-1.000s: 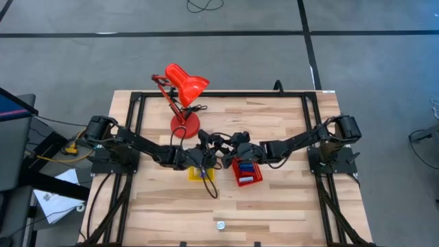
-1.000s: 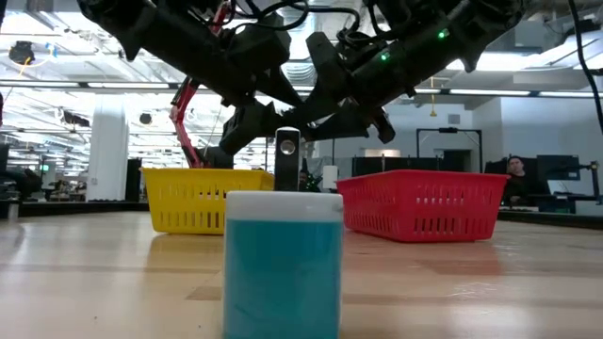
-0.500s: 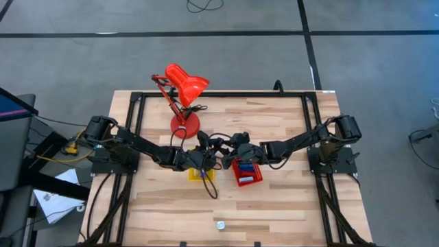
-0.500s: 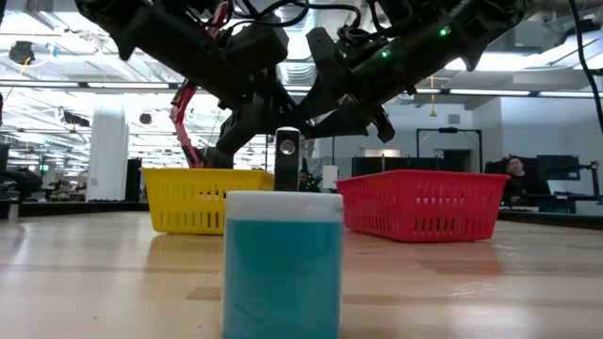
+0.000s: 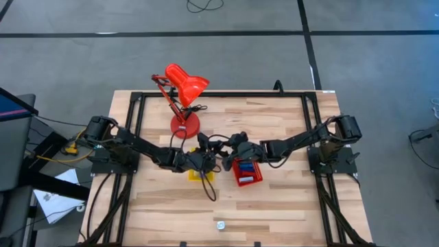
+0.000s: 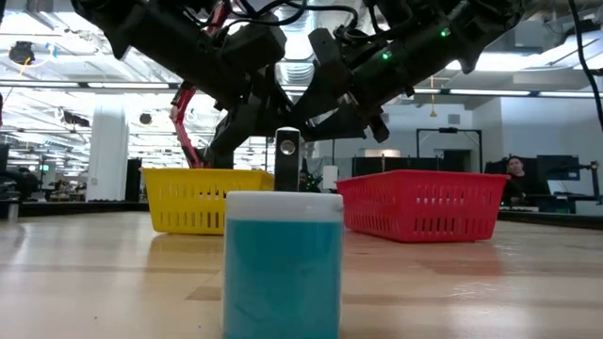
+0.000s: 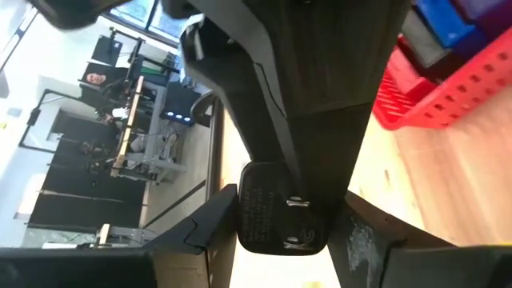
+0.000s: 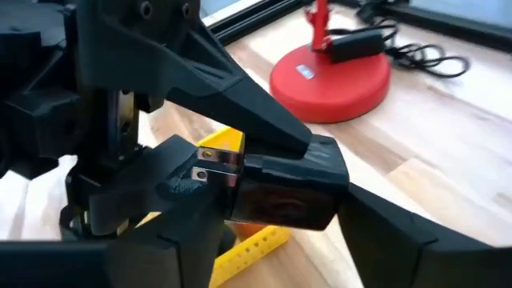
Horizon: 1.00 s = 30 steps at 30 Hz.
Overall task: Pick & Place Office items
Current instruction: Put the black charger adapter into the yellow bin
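Two hands met at counter centre: your left hand (image 8: 240, 188) gripped a black block (image 8: 284, 192); the right hand was opening. Blue pieces (image 5: 245, 170) already filled the red tray (image 5: 248, 180).

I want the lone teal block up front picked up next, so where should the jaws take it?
Take the teal block by its flat side faces, below the white cap, coming straight down. It stands upright and alone on the table, both sides free. The left gripper and right gripper meet farther back.
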Each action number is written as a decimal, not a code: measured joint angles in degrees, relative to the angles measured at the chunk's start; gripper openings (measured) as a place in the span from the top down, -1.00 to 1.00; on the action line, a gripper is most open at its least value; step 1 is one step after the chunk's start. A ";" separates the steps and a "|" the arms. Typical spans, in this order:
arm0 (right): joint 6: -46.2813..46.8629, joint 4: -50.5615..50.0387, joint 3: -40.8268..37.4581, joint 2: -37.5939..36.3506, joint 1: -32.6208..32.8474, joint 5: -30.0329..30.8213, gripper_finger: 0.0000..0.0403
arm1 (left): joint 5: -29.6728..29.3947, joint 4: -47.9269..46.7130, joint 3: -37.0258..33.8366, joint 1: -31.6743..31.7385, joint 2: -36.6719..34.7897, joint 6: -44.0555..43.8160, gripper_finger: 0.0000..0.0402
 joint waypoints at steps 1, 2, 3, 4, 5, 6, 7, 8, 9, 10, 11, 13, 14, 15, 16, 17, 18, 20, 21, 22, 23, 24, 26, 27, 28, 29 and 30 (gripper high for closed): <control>-0.07 -0.02 -0.01 -0.01 -0.14 -1.03 -0.15 | 0.05 -0.10 -0.01 -0.16 0.00 0.01 0.26; -0.43 -0.09 -0.02 -0.13 -0.31 -2.00 -0.19 | 0.05 -0.16 -0.03 -0.35 0.00 0.01 0.27; -1.07 -0.55 -0.03 -0.55 -0.36 -2.98 -0.24 | 0.27 -0.13 -0.04 -0.50 0.00 0.00 0.27; -1.89 -1.04 -0.04 -1.02 -0.39 -3.51 -0.28 | 0.43 0.23 -0.04 -0.70 0.00 -0.01 0.26; -2.72 -1.21 -0.02 -1.37 -0.44 -3.56 -0.33 | 0.32 0.51 -0.02 -0.94 -0.03 -0.02 0.25; -3.31 -2.35 -0.02 -2.10 -0.46 -3.65 -0.38 | 0.45 0.52 0.01 -1.17 -0.08 -0.04 0.24; -3.92 -4.47 -0.02 -3.32 -0.42 -4.26 -0.42 | 0.43 0.34 0.07 -1.41 -0.20 -0.04 0.22; -4.44 -6.99 -0.04 -4.93 -0.37 -4.78 -0.45 | -0.17 -0.33 0.04 -1.54 -0.78 -0.08 0.22; -4.62 -9.02 -0.02 -6.59 -0.30 -4.74 -0.48 | -0.56 -1.05 0.04 -1.64 -1.51 -0.40 0.21; -4.72 -11.84 -0.03 -8.67 -0.17 -4.38 -0.51 | -1.14 -2.65 0.06 -1.73 -2.67 -1.13 0.21; -4.89 -13.96 -0.07 -10.87 0.15 -3.56 -0.52 | -1.26 -4.61 0.02 -1.73 -3.76 -2.24 0.22; -6.07 -17.79 0.07 -14.93 1.12 -1.95 -0.55 | -0.32 -9.71 0.01 -1.75 -6.59 -6.04 0.26; -6.61 -20.34 0.04 -16.86 1.76 -0.81 -0.55 | 0.83 -12.68 -0.11 -1.77 -8.51 -8.69 0.27; -6.95 -22.53 0.04 -18.55 2.49 0.33 -0.55 | 3.50 -15.32 0.04 -1.70 -10.25 -12.08 0.28; -7.00 -25.19 0.04 -20.02 3.22 1.40 -0.55 | 7.30 -19.23 0.12 -1.62 -12.40 -16.07 0.28; -7.09 -27.53 0.02 -21.24 3.89 2.46 -0.55 | 11.21 -23.25 0.10 -1.62 -14.45 -20.52 0.27; -7.07 -29.34 0.02 -22.23 4.46 3.26 -0.55 | 15.56 -26.15 0.09 -1.58 -16.13 -24.84 0.26; -6.71 -32.15 -0.02 -23.47 5.28 4.88 -0.55 | 23.38 -32.15 0.07 -1.64 -18.81 -32.68 0.23; -6.68 -32.32 -0.02 -23.68 5.34 5.38 -0.55 | 26.89 -34.17 0.07 -1.82 -19.91 -35.55 0.23; -6.68 -32.63 -0.02 -23.82 5.39 5.61 -0.55 | 29.48 -36.51 0.07 -2.24 -20.70 -37.91 0.23; -6.68 -32.72 -0.02 -23.86 5.30 5.80 -0.55 | 31.09 -37.35 0.07 -2.38 -20.83 -39.51 0.24; -6.68 -32.34 -0.02 -23.73 5.06 5.84 -0.55 | 32.22 -37.60 0.07 -2.74 -20.59 -40.66 0.26; -6.67 -32.30 0.00 -22.88 4.40 5.81 -0.55 | 33.41 -38.58 -0.02 -3.50 -19.46 -42.18 0.27; -6.67 -32.36 0.00 -22.21 4.05 5.77 -0.55 | 33.55 -37.54 -0.02 -3.75 -18.42 -42.48 0.27; -6.66 -32.28 0.00 -21.51 3.56 5.77 -0.55 | 33.64 -37.11 -0.02 -3.94 -17.50 -42.77 0.27; -6.65 -31.93 0.00 -20.62 3.13 5.83 -0.55 | 33.87 -36.48 -0.02 -3.97 -16.51 -42.87 0.26; -6.48 -31.75 0.02 -19.69 2.63 5.81 -0.55 | 33.96 -35.50 -0.02 -3.94 -15.56 -42.79 0.25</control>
